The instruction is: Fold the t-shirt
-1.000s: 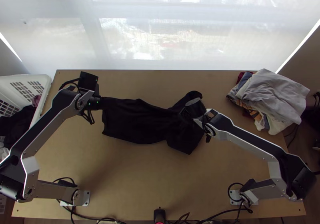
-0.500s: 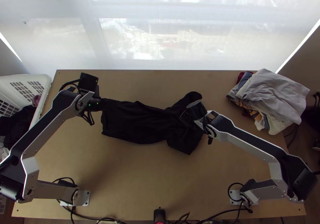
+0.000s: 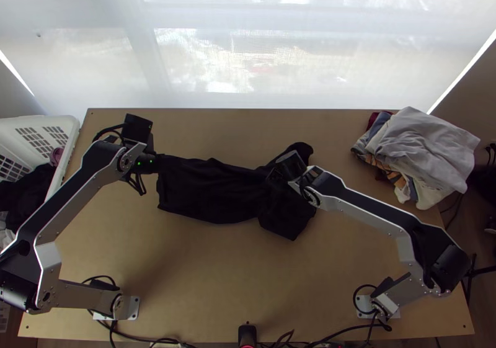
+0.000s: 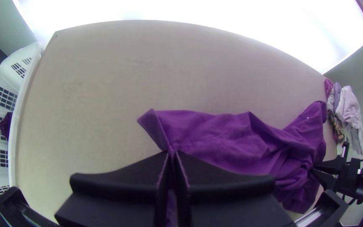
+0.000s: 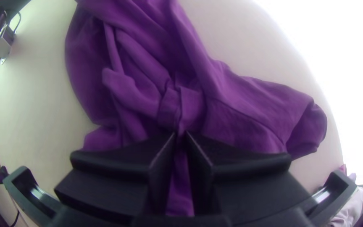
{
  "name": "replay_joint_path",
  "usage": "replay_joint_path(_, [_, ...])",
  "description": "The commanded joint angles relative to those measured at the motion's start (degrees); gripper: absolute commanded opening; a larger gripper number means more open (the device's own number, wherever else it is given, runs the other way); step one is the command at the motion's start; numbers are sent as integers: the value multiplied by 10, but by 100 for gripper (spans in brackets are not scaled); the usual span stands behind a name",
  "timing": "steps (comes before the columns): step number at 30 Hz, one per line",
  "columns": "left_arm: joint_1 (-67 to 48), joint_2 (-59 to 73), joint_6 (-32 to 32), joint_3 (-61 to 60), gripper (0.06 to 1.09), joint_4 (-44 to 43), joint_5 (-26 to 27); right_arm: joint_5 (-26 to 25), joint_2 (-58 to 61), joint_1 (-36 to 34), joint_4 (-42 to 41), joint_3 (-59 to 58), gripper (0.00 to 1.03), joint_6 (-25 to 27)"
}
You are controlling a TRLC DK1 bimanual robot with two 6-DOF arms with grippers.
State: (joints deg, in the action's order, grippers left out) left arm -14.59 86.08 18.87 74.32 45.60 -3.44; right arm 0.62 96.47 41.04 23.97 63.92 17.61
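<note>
The dark t-shirt [image 3: 211,190] lies on the wooden table [image 3: 235,286], stretched lengthwise between the left pincer [image 3: 160,162] and the right pincer [image 3: 276,177]. It is creased rather than flat, long and fairly narrow through the middle, and broader at the end by the right arm.

In the left wrist view, the left pincer [image 4: 171,154] has its two fingers drawn almost together, with a pinch of cloth between their tips. It has hold of the shirt's end on the left arm's side; a pointed flap of fabric sticks out just beyond the tips, and the rest runs from there toward the other arm.

In the right wrist view, the right pincer [image 5: 180,135] is also closed down on the fabric, a narrow strip of it visible between the fingers. It grips inside the broad end, where folds gather into the tips. A sleeve [image 3: 301,149] reaches past it toward the window [image 3: 248,56], and more cloth spreads on the near side.

A pile of clothes [image 3: 428,156] sits at the table's far right corner, near the sleeve end. A white basket [image 3: 73,128] stands beside the left edge.
</note>
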Motion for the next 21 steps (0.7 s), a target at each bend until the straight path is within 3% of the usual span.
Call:
replay_joint_path(1, [5, 0, -2, -3, 9, 1, 0, 2, 33, -2, -9, 12, 3, 2])
replay_joint_path(11, [9, -9, -5, 3, 9, 0, 1, 2, -1, -33, -5, 67, 3, 0])
replay_joint_path(21, [27, -24, -4, 45, 9, 0, 1, 3, -15, -92, 64, 205, 3, 6])
